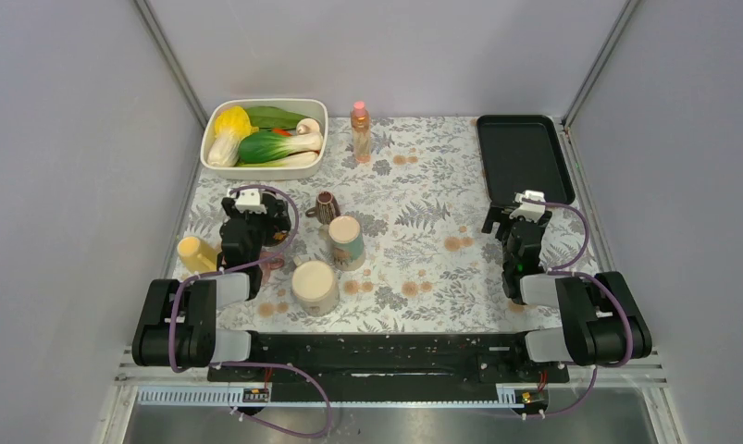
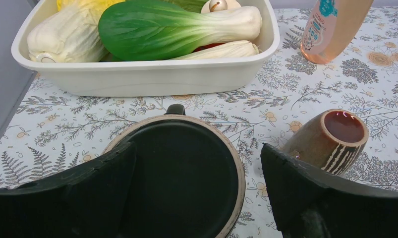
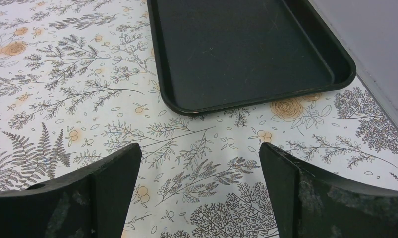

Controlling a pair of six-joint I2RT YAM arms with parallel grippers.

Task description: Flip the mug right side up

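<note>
A dark mug with a tan rim [image 2: 187, 173] stands right under my left gripper [image 2: 197, 148], its handle pointing away and a round dark face turned up. I cannot tell whether that face is its mouth or its base. The left gripper [image 1: 253, 217] is open, its jaws straddling this mug, which is hidden in the top view. A small brown striped mug [image 2: 330, 139] stands upright just to the right, its reddish mouth showing; it also shows in the top view [image 1: 325, 207]. My right gripper [image 1: 520, 217] is open and empty over bare tablecloth [image 3: 199, 148].
A white tub of vegetables [image 1: 266, 137] stands at the back left, with a pink bottle [image 1: 360, 131] beside it. A black tray [image 1: 523, 157] is at the back right. A teal cup [image 1: 347, 242], a cream cup [image 1: 315, 287] and a yellow object [image 1: 197, 253] stand near the left arm.
</note>
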